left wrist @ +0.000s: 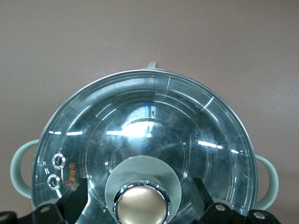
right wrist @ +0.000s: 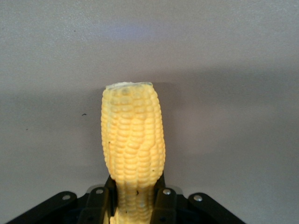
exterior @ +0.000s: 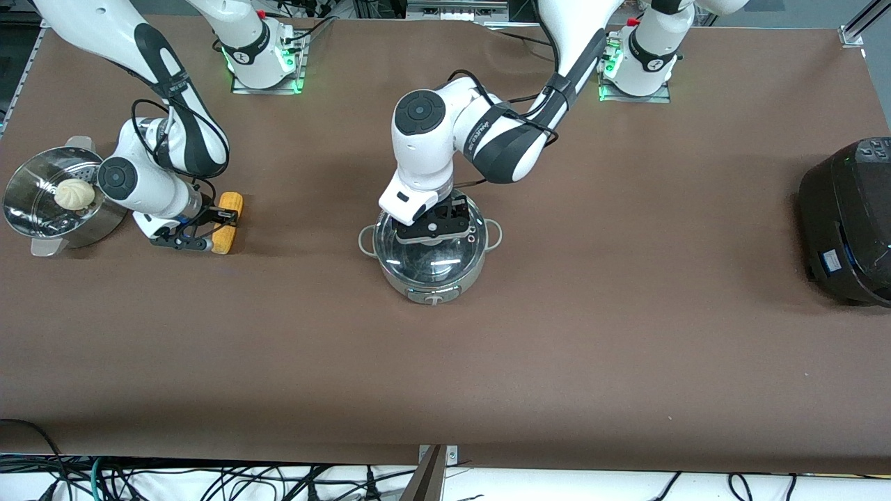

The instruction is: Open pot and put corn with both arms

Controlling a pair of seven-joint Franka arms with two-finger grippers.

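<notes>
The steel pot point(exterior: 433, 293) stands mid-table with its glass lid point(exterior: 426, 264) on. My left gripper point(exterior: 435, 226) is low over the lid, open, with one finger point(left wrist: 74, 198) on each side of the tan knob point(left wrist: 141, 205) and apart from it. The lid point(left wrist: 149, 116) fills the left wrist view. The yellow corn point(exterior: 227, 223) is at table level toward the right arm's end. My right gripper point(exterior: 217, 226) is shut on the corn point(right wrist: 133, 140), its fingers point(right wrist: 164, 203) pressed against its two sides near the middle. I cannot tell whether the corn is lifted off the table.
A perforated steamer basket point(exterior: 90, 233) with a white bun point(exterior: 74, 194) stands beside the right gripper, at the table's end. A large black cooker point(exterior: 849, 223) stands at the left arm's end. Bare brown table lies between corn and pot.
</notes>
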